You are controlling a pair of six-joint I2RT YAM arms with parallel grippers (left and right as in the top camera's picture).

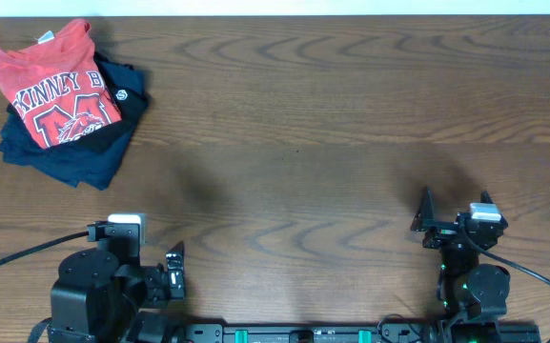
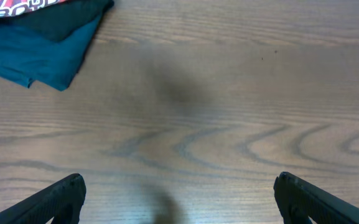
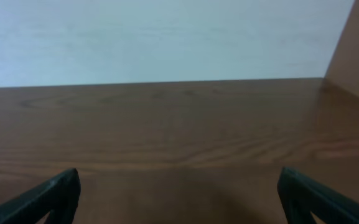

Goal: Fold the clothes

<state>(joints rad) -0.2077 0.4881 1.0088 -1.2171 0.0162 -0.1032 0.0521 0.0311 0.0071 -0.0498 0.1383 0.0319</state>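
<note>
Soft even light, faint diffuse shadows on table [image 1: 303, 114]; wrist views slightly blurry, overhead sharper.

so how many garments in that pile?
3 visible, stacked at the far-left corner of the table: red printed T-shirt on top, black garment beneath, navy garment lowest. More may be hidden inside.

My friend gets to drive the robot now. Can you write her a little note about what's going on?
Left gripper: open, empty, over bare table near the front edge.
Right gripper: open, empty, also near the front, far from the clothes.
Clothes: the red T-shirt lies folded, print up, on top of the black and navy garments at the far left corner.
Done: the clothes are folded and stacked, by the look of it.
Left: nothing, it seems.
</note>
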